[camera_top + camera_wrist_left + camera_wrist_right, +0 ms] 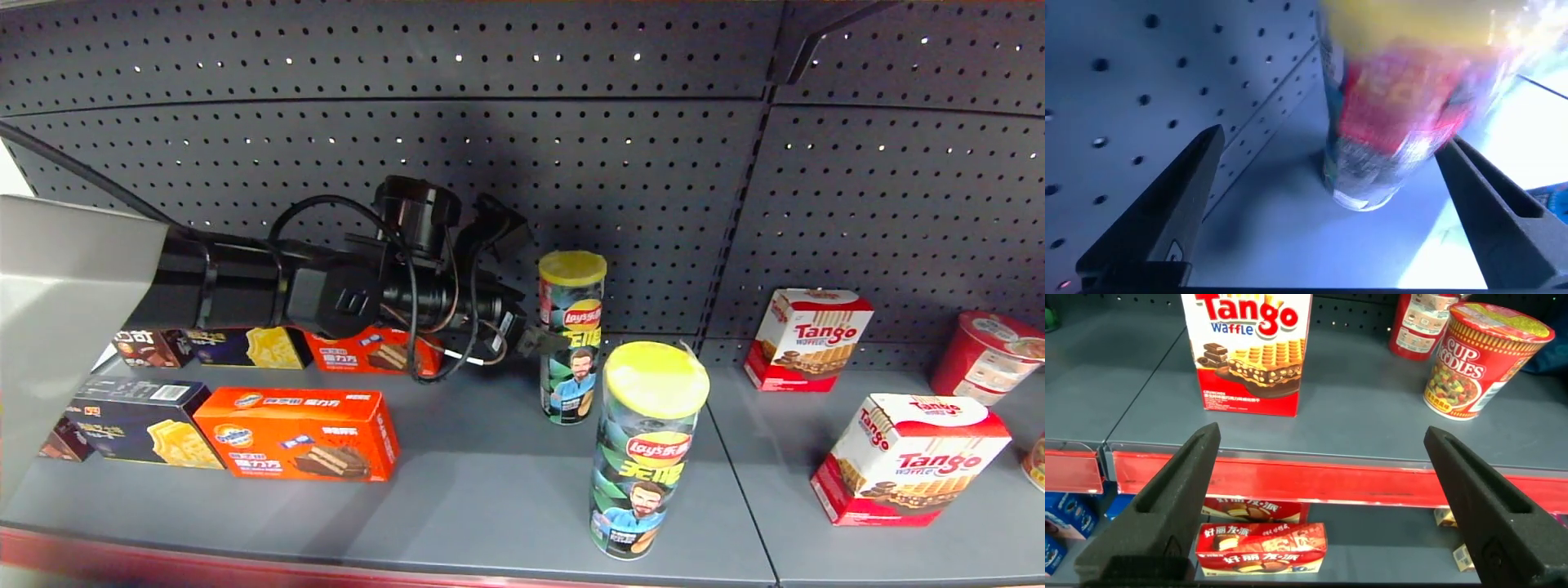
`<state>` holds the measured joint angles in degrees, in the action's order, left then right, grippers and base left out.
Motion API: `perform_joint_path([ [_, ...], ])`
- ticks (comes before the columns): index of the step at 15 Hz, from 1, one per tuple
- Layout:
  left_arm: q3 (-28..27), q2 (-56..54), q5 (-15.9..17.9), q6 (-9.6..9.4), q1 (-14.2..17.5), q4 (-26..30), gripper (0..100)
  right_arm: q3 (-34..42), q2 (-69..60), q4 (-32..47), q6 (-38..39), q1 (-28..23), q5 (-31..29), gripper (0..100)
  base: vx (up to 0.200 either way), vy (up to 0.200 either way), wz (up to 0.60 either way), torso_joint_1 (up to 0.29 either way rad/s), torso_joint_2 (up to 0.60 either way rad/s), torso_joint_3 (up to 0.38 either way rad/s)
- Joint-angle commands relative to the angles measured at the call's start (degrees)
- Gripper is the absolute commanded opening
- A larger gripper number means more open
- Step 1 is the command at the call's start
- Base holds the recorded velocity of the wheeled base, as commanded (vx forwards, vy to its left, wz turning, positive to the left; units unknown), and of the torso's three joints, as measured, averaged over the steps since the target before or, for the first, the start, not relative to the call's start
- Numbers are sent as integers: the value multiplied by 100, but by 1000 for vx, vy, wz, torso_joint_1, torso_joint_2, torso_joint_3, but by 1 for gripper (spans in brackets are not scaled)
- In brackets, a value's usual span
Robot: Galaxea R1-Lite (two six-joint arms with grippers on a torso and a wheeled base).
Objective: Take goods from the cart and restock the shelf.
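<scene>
A chips can [571, 335] with a yellow lid stands upright at the back of the grey shelf [490, 490], close to the pegboard. My left gripper [545, 339] reaches it from the left at mid height. In the left wrist view the same can [1396, 114] stands between and just past the spread fingers [1167, 220] of the open left gripper [1331, 137], which do not press on it. A second, identical can [645, 449] stands nearer the front edge. My right gripper [1323, 433] is open and holds nothing, level with the red shelf edge [1290, 478].
Flat orange [302, 433] and dark snack boxes [139, 420] lie at the shelf's left. Waffle boxes [808, 339] [906, 457] and a red cup [988, 355] fill the right bay. The right wrist view faces a waffle box [1249, 347], cup noodles [1482, 359] and pie boxes [1261, 543] below.
</scene>
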<state>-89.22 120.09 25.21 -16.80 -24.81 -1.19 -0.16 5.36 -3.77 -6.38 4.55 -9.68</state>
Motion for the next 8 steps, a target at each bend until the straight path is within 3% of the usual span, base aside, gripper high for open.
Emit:
perform_joint_path([
  [1, 19, -38, -78, -8, 2, -4, 100, -2, 0, -1, -4, 2, -8, 100, 0, 0, 0, 0, 0, 0],
  [8, 230, -196, -86, -16, 37, -12, 100, 7, 9, -1, -4, 2, -8, 100, 0, 0, 0, 0, 0, 0],
])
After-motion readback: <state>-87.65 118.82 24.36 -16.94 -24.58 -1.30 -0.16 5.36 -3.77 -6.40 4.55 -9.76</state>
